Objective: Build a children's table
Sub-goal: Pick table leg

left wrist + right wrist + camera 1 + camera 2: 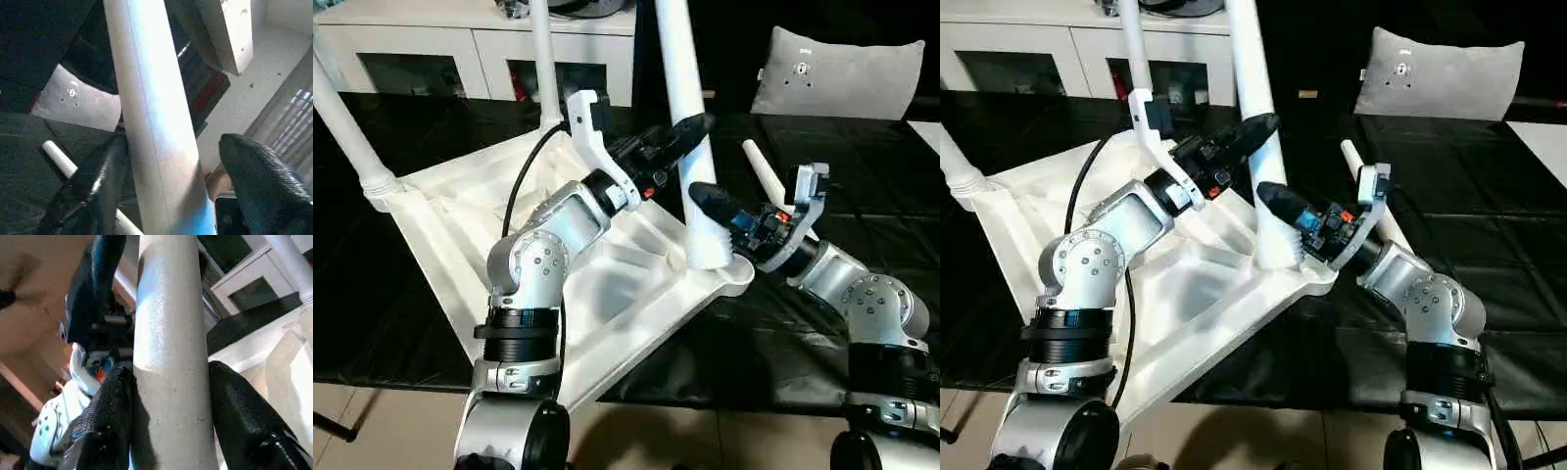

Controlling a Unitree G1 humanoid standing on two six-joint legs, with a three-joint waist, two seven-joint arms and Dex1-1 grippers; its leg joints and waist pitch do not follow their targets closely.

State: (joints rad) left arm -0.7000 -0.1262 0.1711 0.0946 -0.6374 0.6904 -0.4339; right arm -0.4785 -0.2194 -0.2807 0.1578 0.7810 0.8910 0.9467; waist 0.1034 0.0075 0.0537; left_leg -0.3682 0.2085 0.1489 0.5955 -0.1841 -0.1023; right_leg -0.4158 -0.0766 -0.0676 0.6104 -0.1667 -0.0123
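Observation:
The white table top [460, 211] lies upside down on the black mat, ribs facing up. Two white legs stand in its corner sockets: one at the left [347, 127] and one at the back [543, 69]; a third is held upright at the near right corner [683, 88], not seated in its socket. My left gripper [690, 132] straddles this near right leg partway up, open, with one finger [259, 181] standing clear of the tube. Lower down, close to the socket [713, 259], my right gripper [705, 201] is shut on the same leg, both fingers [239, 416] pressed on it. A fourth leg [762, 168] lies loose behind my right wrist.
A white cabinet [470, 44] with glass doors stands at the back left, and a grey cushion [842, 73] at the back right. The black mat [862, 176] covers the work area. Its front edge [724, 401] meets pale floor.

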